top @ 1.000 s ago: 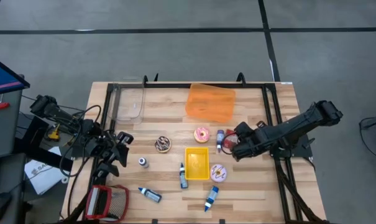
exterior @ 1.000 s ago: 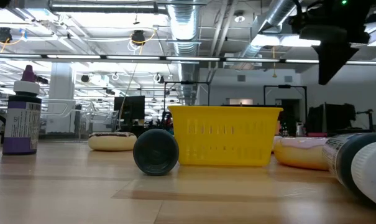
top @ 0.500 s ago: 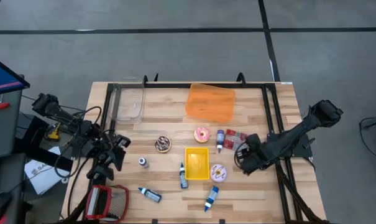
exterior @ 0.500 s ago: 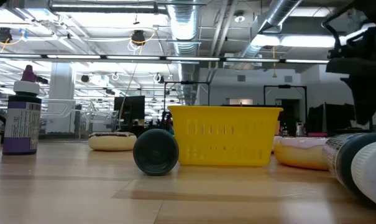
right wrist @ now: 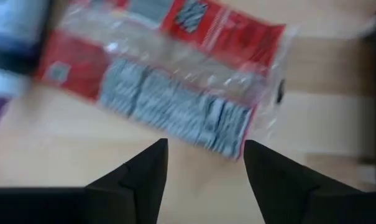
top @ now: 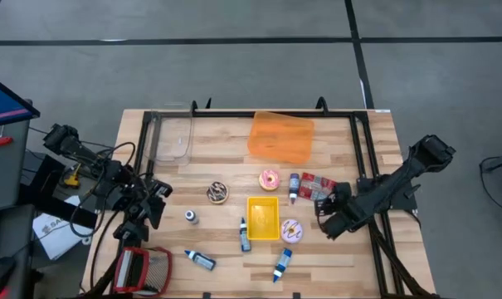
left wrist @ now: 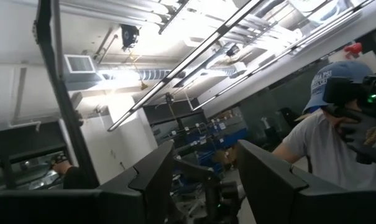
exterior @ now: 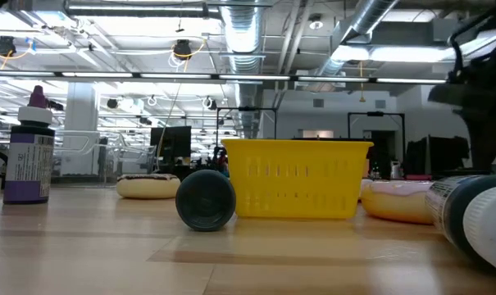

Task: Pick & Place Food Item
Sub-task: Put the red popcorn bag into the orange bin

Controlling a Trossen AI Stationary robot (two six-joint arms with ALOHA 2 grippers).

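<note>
Now right gripper [right wrist: 205, 163] hovers with fingers apart, empty, the red-and-clear snack packet [right wrist: 169, 78] lying flat on the table [top: 350, 266] just ahead of its fingertips, apparently untouched. Left gripper [left wrist: 203, 171], fingers partly apart and holding nothing, waits at the table's left edge.

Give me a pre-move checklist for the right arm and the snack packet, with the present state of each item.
1. Right gripper free of load: ok, the wrist view shows open fingers with nothing between them.
2. Snack packet lying flat on the table: ok.
3. Packet apart from its neighbours: not ok, the purple bottle lies right against it.
4. Yellow basket free to receive: ok, nothing inside it.
5. Left gripper out of the way: ok, at the table's left edge.
6. Packet undamaged: cannot tell.
</note>
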